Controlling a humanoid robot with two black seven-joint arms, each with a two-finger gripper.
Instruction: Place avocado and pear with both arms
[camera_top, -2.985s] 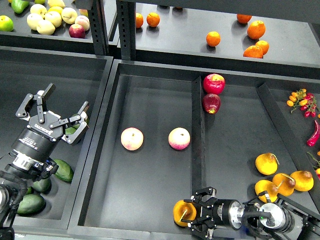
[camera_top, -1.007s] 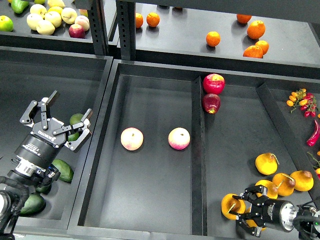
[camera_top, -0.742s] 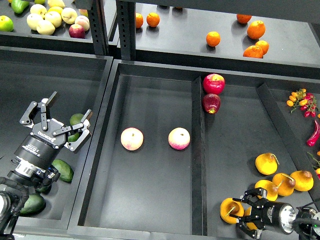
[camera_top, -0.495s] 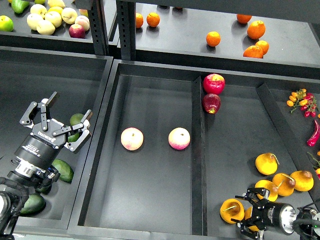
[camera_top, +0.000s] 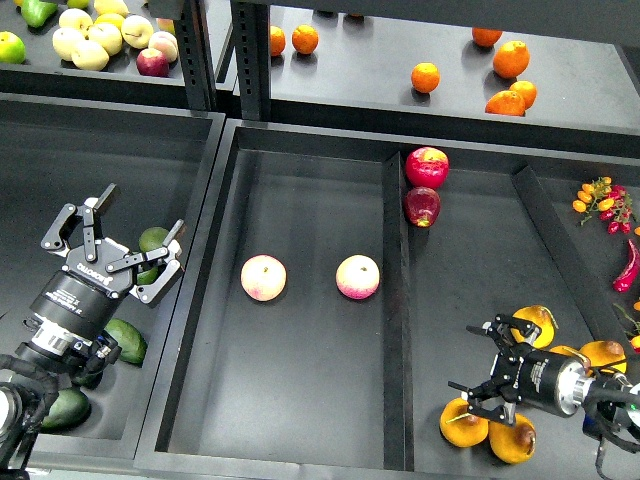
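Observation:
My left gripper (camera_top: 122, 228) is open over the left bin, empty. A green avocado (camera_top: 152, 240) lies just under its right finger. Darker elongated avocados (camera_top: 126, 341) (camera_top: 64, 408) lie nearer me, partly hidden by the arm. My right gripper (camera_top: 470, 358) is open and empty above the front of the right compartment. An orange-yellow pear (camera_top: 463, 423) lies free just below it, with another pear (camera_top: 512, 441) beside it. More pears (camera_top: 536, 322) (camera_top: 606, 354) lie behind the gripper body.
Two pink-and-cream apples (camera_top: 264, 277) (camera_top: 358, 277) lie in the middle tray. Two red apples (camera_top: 427, 166) sit by the divider (camera_top: 394, 300). Oranges (camera_top: 511, 58) and pale apples (camera_top: 92, 38) are on the back shelf. Chillies and small tomatoes (camera_top: 604, 197) are at the right.
My right gripper carried the pear from the middle tray into the right compartment, let it go and rose away open. The left gripper barely moved.

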